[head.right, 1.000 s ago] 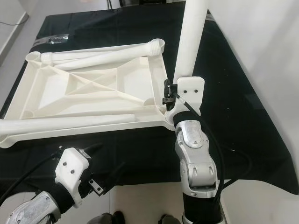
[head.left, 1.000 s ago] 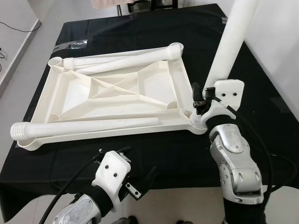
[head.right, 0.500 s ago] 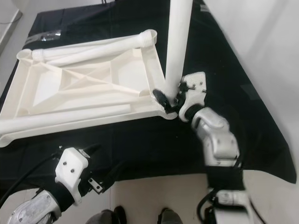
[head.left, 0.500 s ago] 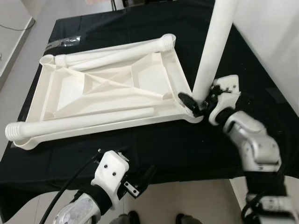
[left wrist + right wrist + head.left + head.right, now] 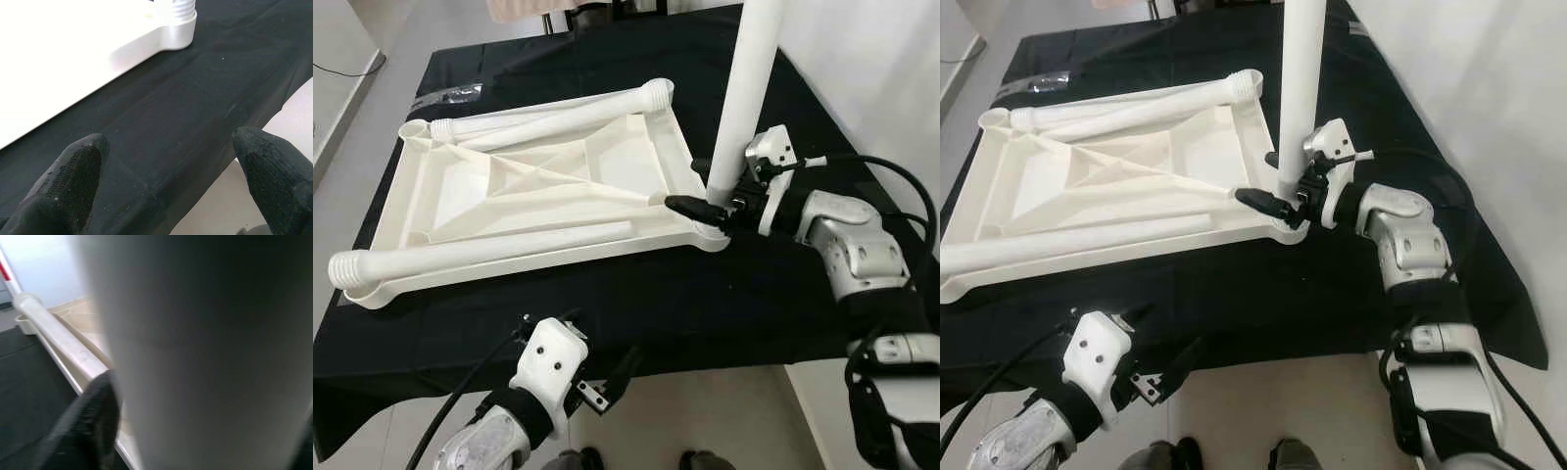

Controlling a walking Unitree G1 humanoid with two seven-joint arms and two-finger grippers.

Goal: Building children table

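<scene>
A white children's tabletop (image 5: pixel 460 201) lies upside down on the black cloth. One white leg (image 5: pixel 744 88) stands upright in its near right corner socket. My right gripper (image 5: pixel 710 191) reaches in from the right and is shut on that leg's base, one black finger (image 5: pixel 687 206) in front of it. In the right wrist view the leg (image 5: pixel 205 357) fills most of the frame beside a finger (image 5: pixel 93 421). Loose legs lie along the front edge (image 5: pixel 480 253) and the back edge (image 5: pixel 558 110). My left gripper (image 5: pixel 166 161) hangs open, holding nothing, above the table's front edge.
The black-covered table (image 5: pixel 636 313) ends just in front of me and drops off at the right (image 5: pixel 891 196). A clear plastic bag (image 5: pixel 450 93) lies at the back left corner. Pale floor runs along the left side.
My right forearm has swung from the near side of the upright leg round to its right, the gripper staying at the base. The camera has shifted. The left arm has not moved.
</scene>
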